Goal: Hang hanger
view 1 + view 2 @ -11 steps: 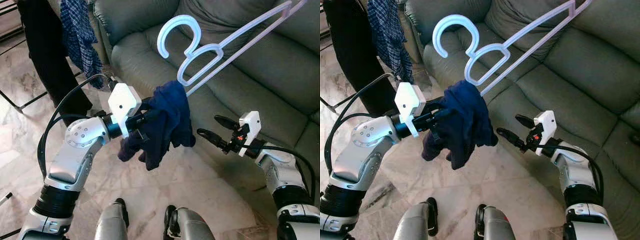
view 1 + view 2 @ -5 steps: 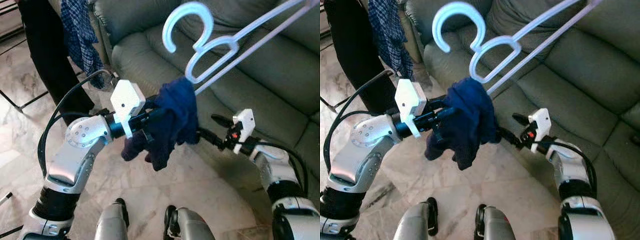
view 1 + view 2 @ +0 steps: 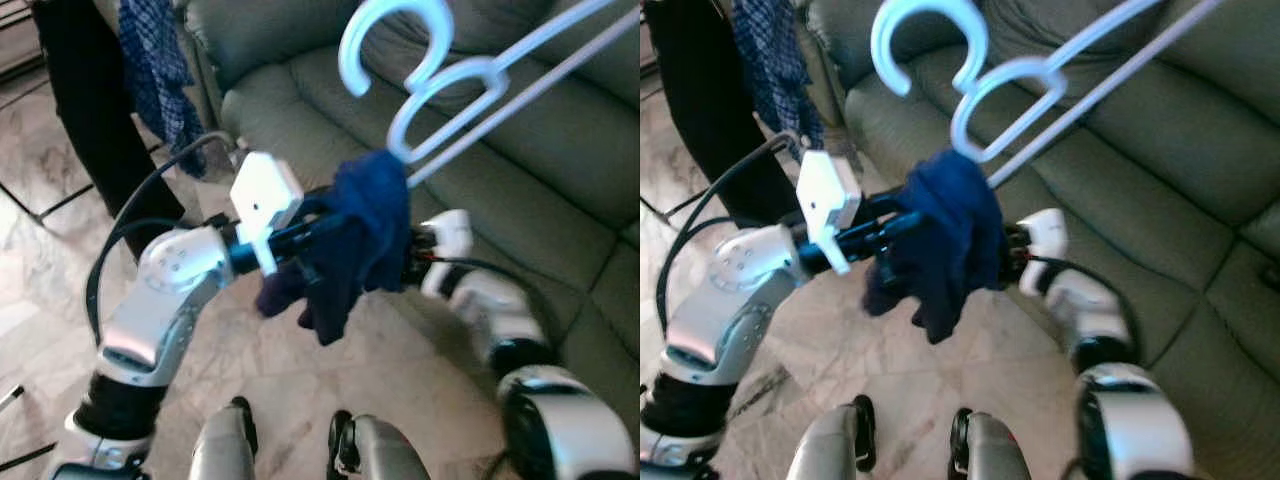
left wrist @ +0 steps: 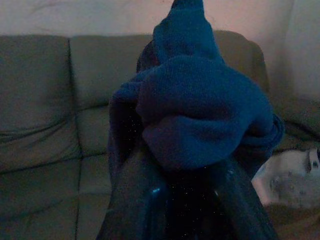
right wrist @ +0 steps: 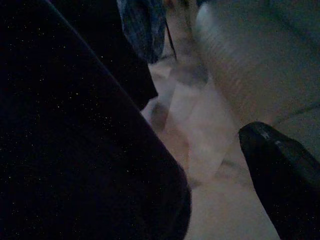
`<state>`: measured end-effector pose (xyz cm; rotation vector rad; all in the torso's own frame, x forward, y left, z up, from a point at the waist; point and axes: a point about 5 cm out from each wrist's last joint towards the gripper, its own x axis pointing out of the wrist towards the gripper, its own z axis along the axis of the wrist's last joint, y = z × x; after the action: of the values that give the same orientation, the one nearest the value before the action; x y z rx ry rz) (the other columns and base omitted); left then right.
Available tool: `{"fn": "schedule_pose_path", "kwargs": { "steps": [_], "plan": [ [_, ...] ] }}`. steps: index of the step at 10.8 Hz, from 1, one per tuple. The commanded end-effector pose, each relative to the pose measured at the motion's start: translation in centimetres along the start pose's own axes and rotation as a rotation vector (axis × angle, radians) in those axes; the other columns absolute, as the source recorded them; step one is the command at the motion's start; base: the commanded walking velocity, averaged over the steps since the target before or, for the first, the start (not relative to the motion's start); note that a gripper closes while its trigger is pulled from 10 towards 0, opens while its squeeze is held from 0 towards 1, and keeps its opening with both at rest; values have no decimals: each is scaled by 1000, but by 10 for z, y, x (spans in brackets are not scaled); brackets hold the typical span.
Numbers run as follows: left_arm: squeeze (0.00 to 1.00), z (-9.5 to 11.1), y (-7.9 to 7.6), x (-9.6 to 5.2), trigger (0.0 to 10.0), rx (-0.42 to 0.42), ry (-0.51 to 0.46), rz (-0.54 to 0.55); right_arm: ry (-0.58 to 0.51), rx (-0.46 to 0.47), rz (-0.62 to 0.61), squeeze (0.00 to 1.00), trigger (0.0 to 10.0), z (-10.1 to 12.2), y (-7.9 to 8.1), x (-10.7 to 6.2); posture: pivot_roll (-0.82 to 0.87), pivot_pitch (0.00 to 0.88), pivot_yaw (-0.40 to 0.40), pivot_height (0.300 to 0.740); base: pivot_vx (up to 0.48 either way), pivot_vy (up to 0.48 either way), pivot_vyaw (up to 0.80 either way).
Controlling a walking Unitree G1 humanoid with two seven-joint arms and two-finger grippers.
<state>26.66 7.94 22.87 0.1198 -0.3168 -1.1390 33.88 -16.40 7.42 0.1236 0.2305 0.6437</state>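
Note:
A pale lilac plastic hanger (image 3: 347,62) hangs tilted in the air above the sofa, its hook uppermost and its bars running off the top right. Just under its neck sits a bunched dark blue garment (image 3: 365,230), draped over my left gripper (image 3: 315,228), which is shut on it. In the left wrist view the cloth (image 4: 200,110) covers the fingertips. My right gripper (image 3: 412,258) is pressed against the garment's right side. Its tips are hidden behind the cloth. In the right wrist view one black finger (image 5: 280,185) stands wide of the dark cloth, so the gripper is open.
A grey-green sofa (image 3: 560,200) runs across the back and right. A pair of black trousers (image 3: 90,110) hangs at the left beside a hanging blue plaid shirt (image 3: 155,70). Marble floor (image 3: 40,260) lies below, with my feet (image 3: 240,415) at the bottom.
My right gripper has swung left from open space up to the garment. My left arm has carried the garment slightly up and right. The hanger has risen a little.

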Motion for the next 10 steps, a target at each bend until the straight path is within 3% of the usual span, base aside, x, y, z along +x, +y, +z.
{"fn": "schedule_pose_path", "kwargs": {
  "steps": [1, 2, 3, 5, 6, 7, 8, 9, 10],
  "plan": [
    [0, 19, -3, 5, 0, 22, -81, -22, 27, 113, -52, 0, 10000, -12, -1, 0, 78, 209, -95, 740, 0, 0, 0],
    [0, 22, -4, 6, 0, 20, -92, -22, 22, 168, -98, 0, 5922, -16, 1, 3, 91, 209, -104, 740, 0, 0, 0],
    [0, 22, -4, 5, 0, 22, -89, -15, 30, 171, -150, 0, 0, -18, 0, 4, 95, 209, -108, 740, 0, 0, 0],
    [0, 5, 2, -7, 0, 24, -16, 34, 58, 160, -394, 0, 0, -18, -30, -18, 90, 200, -118, 740, 0, 0, 0],
    [0, -2, 4, -12, 0, 16, 8, 50, 74, 167, -535, 0, 0, -20, -50, -40, 81, 202, -120, 740, 0, 0, 0],
    [0, -9, 10, -19, 0, 6, 34, 79, 42, 191, -753, 0, 0, -17, -79, -76, 66, 197, -118, 740, 0, 0, 0],
    [0, -19, 15, -27, 0, -8, 66, 104, -40, 194, -966, 0, 0, -2, -105, -113, 51, 197, -113, 740, 0, 0, 0],
    [0, -38, 19, -40, 0, -41, 130, 121, -204, 152, -1167, 0, 0, 31, -128, -148, 30, 191, -103, 740, 0, 0, 0],
    [0, -62, 20, -55, 0, -82, 206, 145, -329, 105, -1219, 0, 0, 61, -137, -160, 24, 188, -100, 740, 0, 0, 0]
  ]
}}
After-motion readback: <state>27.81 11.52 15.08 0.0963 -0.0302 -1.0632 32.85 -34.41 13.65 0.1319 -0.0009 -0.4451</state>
